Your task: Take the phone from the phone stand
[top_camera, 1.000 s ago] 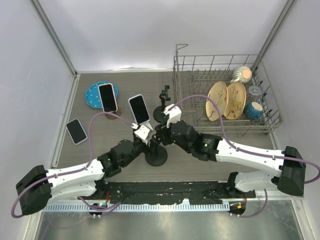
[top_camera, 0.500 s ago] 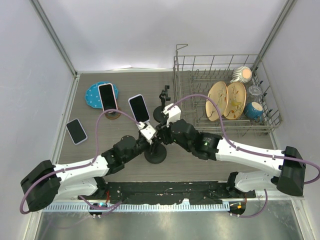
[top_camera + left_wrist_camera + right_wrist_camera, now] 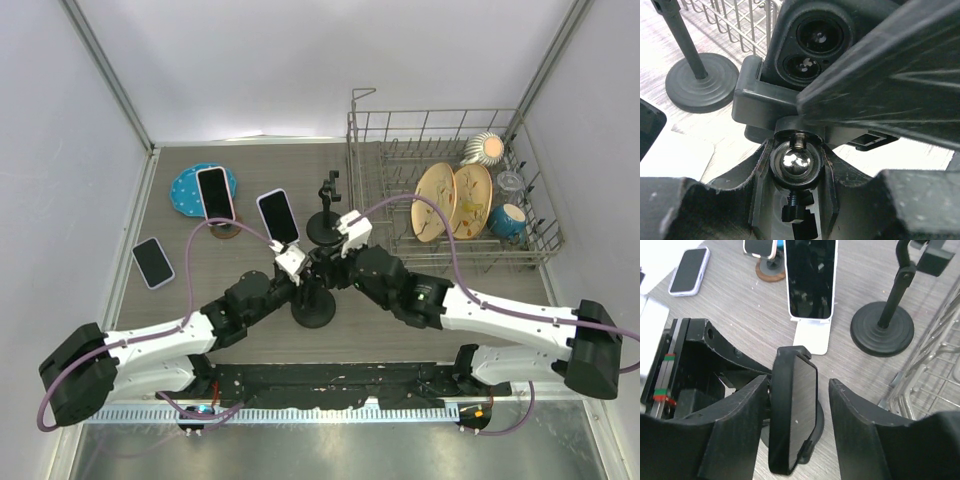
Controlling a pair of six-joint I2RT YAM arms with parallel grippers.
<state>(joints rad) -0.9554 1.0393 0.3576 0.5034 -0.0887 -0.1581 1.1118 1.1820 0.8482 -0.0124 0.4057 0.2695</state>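
Note:
The phone, in a black case, stands on edge in the clamp of the black phone stand. In the right wrist view my right gripper straddles it, open, with a clear gap between the screen and the right finger. In the left wrist view my left gripper is shut on the stand's ball joint, just under the clamp. The phone's camera lenses show above it. From above, both grippers meet over the stand, the left gripper on its left and the right gripper on its right.
A white-cased phone leans on a white stand just behind. Another phone stands on a wooden puck by a blue plate, and a third lies flat at left. An empty black stand and a dish rack lie to the right.
My left gripper has closed onto the stand's ball joint. My right gripper, shut on the phone before, has opened and its wrist has shifted slightly right.

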